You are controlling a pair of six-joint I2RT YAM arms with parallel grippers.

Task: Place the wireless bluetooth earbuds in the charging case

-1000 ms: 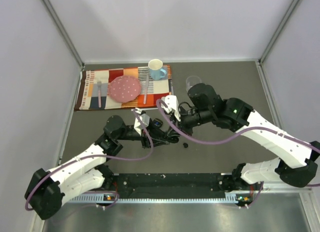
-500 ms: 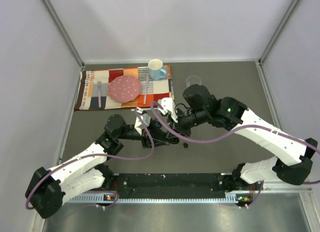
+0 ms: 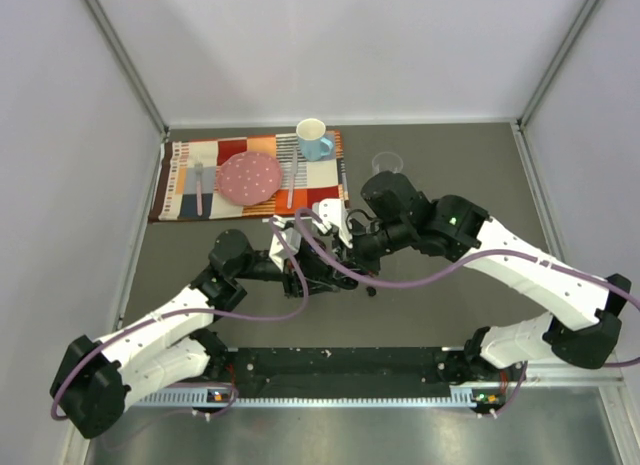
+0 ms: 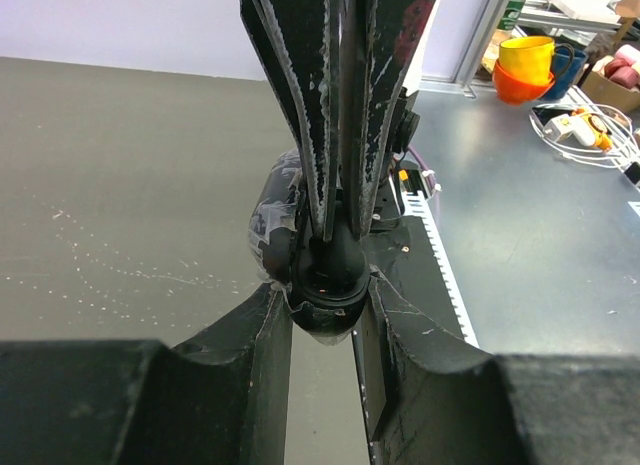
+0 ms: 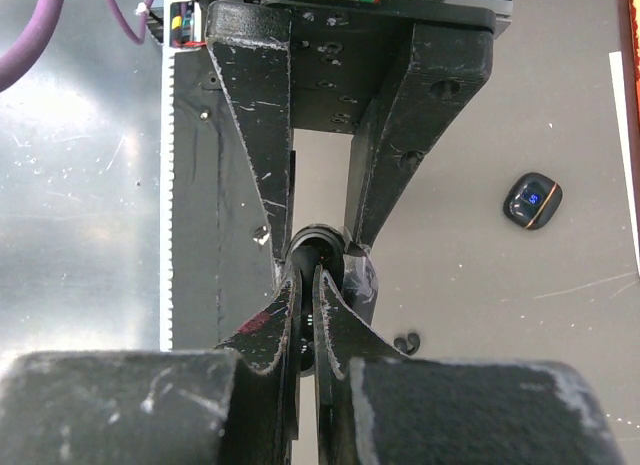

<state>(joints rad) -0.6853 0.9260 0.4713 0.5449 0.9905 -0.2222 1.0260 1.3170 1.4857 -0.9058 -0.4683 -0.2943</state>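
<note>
My left gripper (image 4: 322, 300) is shut on the open black charging case (image 4: 325, 322), gripping its sides; the lid (image 4: 274, 207) stands up behind. From above, my right gripper (image 5: 315, 285) is shut, its tips pushed into the case's mouth (image 5: 322, 240) against a black earbud (image 4: 337, 257). Whether the tips pinch that bud is not visible. One more earbud lies loose on the table, also visible as a dark speck (image 3: 372, 291) just right of both grippers (image 3: 330, 265). A second, closed case (image 5: 531, 200) with a blue light lies farther off.
A patterned placemat (image 3: 190, 175) at the back left carries a pink plate (image 3: 250, 177), cutlery and a blue cup (image 3: 313, 138). A clear glass (image 3: 386, 163) stands behind the right arm. A black rail (image 3: 340, 370) runs along the near edge.
The right arm has lowered its shut gripper onto the case held by the left gripper. The left arm has stayed in place.
</note>
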